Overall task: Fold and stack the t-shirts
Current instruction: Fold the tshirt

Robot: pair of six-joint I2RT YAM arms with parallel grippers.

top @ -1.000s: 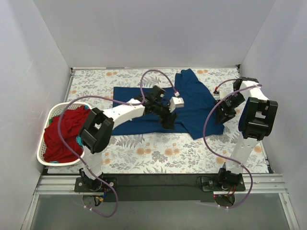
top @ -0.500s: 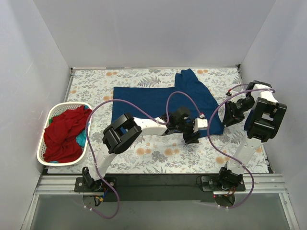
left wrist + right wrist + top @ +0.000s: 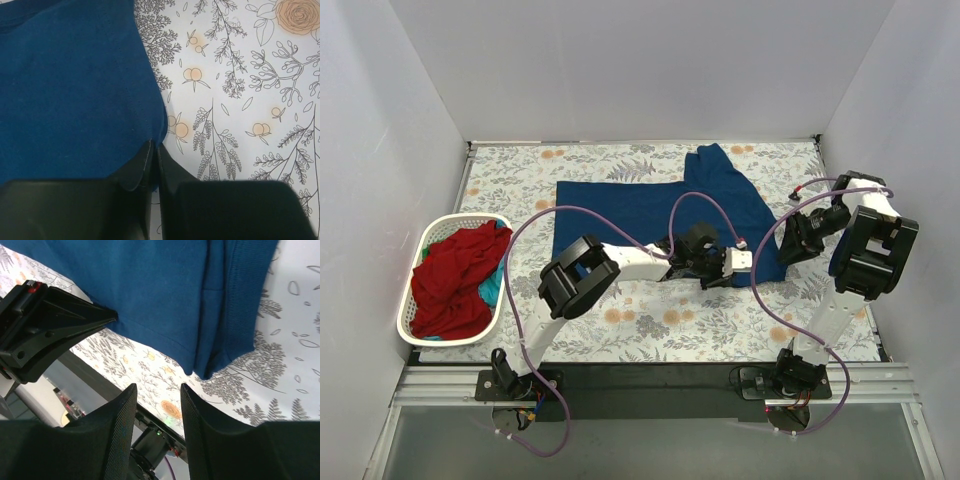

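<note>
**Q:** Fingers, status?
**A:** Left fingers (image 3: 132,172) are closed. By the wrist view they're pinching the near edge of the blue shirt (image 3: 630,205). Right fingers (image 3: 112,430) are apart w/ nothing btwn them, hanging just above the shirt's doubled right edge.

**Q:** Shirts, location?
**A:** Blue shirt lies flat on the counter (image 3: 660,320), mid to back-right, w/ its right part lapped over itself. Red shirt (image 3: 450,280) and teal shirt (image 3: 492,290) are heaped in the basket (image 3: 460,218) at the left edge, not yet folded.

**Q:** Risks?
**A:** Judgement only.
1. The pinch sits right on the near edge. There's little cloth in the bite, so it may slip out on the lift.
2. Only one side is held. A pull by the left alone would prob. skew the shirt, not fold it.
3. The hem lies tight on the floral cover (image 3: 240,100), so the fingers could nip cover along w/ cloth.
4. The left arm reaches over the shirt's near edge. Carrying the edge back may rumple what's beneath.

**Q:** Surface, room?
**A:** The cover is grey-orange floral and lies flat, no creases seen. Plain white walls (image 3: 620,70) close in on 3 sides. A black rail (image 3: 650,380) at the front carries both arm bases.
</note>
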